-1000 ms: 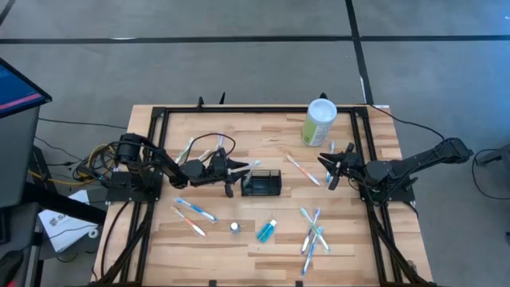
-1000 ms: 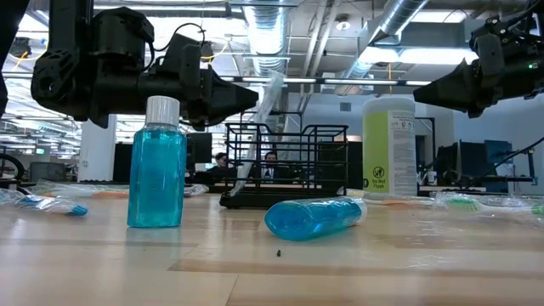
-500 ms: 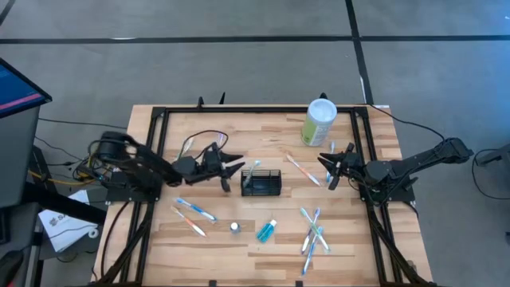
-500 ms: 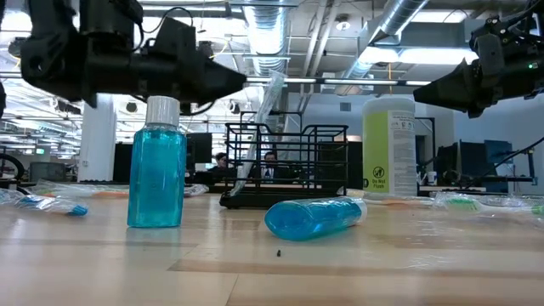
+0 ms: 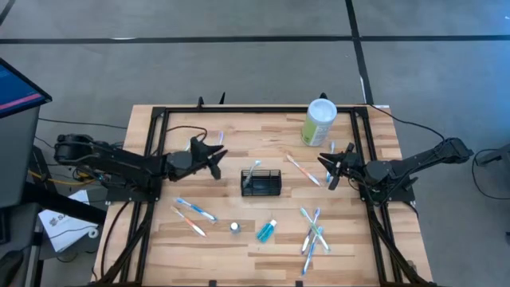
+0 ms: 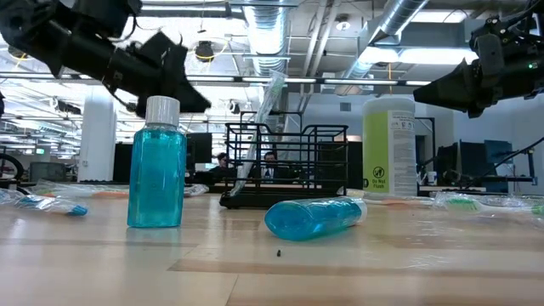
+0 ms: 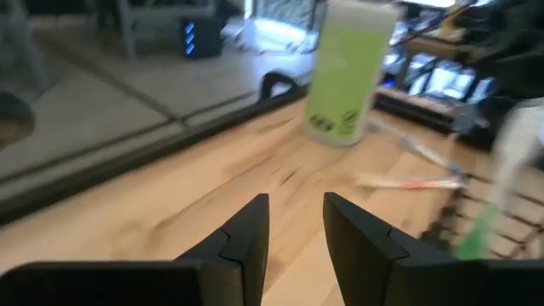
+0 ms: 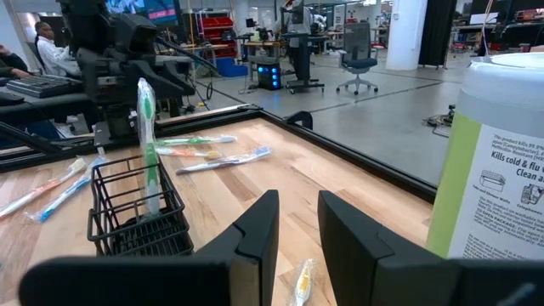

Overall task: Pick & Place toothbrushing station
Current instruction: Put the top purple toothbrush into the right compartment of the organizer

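Note:
The black wire-mesh caddy (image 5: 261, 183) stands on its base at the middle of the table; it also shows in the low view (image 6: 285, 166) and the right wrist view (image 8: 136, 212). A green-and-white toothbrush (image 5: 252, 170) stands leaning in its left end (image 8: 146, 144). My left gripper (image 5: 223, 151) is open and empty, well to the left of the caddy, above the table (image 6: 200, 102). My right gripper (image 5: 325, 169) is open and empty, to the right of the caddy, pointing at it.
A pale-green canister (image 5: 319, 121) stands at the far right. A blue bottle (image 5: 234, 227) stands upright and another (image 5: 266, 231) lies on its side near the front. Wrapped toothbrushes (image 5: 303, 169) lie at front left (image 5: 194, 211), front right (image 5: 313, 231) and beside the right gripper.
My left gripper has drawn back from the caddy toward the table's left edge, its arm folding back, and its nose has tipped downward. The toothbrush in the caddy and the caddy itself have stayed where they were.

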You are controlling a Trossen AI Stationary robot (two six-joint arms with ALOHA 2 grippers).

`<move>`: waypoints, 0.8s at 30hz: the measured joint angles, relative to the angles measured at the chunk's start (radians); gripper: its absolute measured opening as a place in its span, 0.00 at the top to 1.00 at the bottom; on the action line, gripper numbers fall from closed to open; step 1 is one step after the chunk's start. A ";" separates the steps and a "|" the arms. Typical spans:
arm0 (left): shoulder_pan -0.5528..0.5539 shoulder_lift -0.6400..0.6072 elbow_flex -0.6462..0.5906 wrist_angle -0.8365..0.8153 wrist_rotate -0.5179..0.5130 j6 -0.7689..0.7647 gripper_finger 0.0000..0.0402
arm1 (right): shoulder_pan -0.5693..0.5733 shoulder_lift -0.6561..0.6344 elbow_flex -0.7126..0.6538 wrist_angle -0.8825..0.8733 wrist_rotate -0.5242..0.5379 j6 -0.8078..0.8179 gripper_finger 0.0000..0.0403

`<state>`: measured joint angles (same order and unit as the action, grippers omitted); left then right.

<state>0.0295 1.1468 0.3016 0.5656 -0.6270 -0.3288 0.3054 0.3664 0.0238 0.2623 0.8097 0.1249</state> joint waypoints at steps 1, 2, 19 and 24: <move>0.017 0.000 0.000 -0.035 0.000 -0.025 0.74 | 0.000 0.000 0.000 0.000 0.000 0.000 0.81; 0.035 0.000 -0.001 -0.063 0.006 -0.048 0.74 | 0.000 0.000 0.000 0.000 0.000 0.000 0.81; 0.373 0.191 0.020 -0.134 0.377 -0.204 0.74 | 0.001 0.000 0.000 0.003 0.000 0.000 0.81; 0.430 0.279 0.094 -0.199 0.457 -0.203 0.74 | 0.001 0.000 0.000 0.001 -0.001 0.000 0.81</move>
<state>0.4591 1.4254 0.3960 0.3670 -0.1702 -0.5316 0.3061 0.3664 0.0238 0.2638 0.8090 0.1249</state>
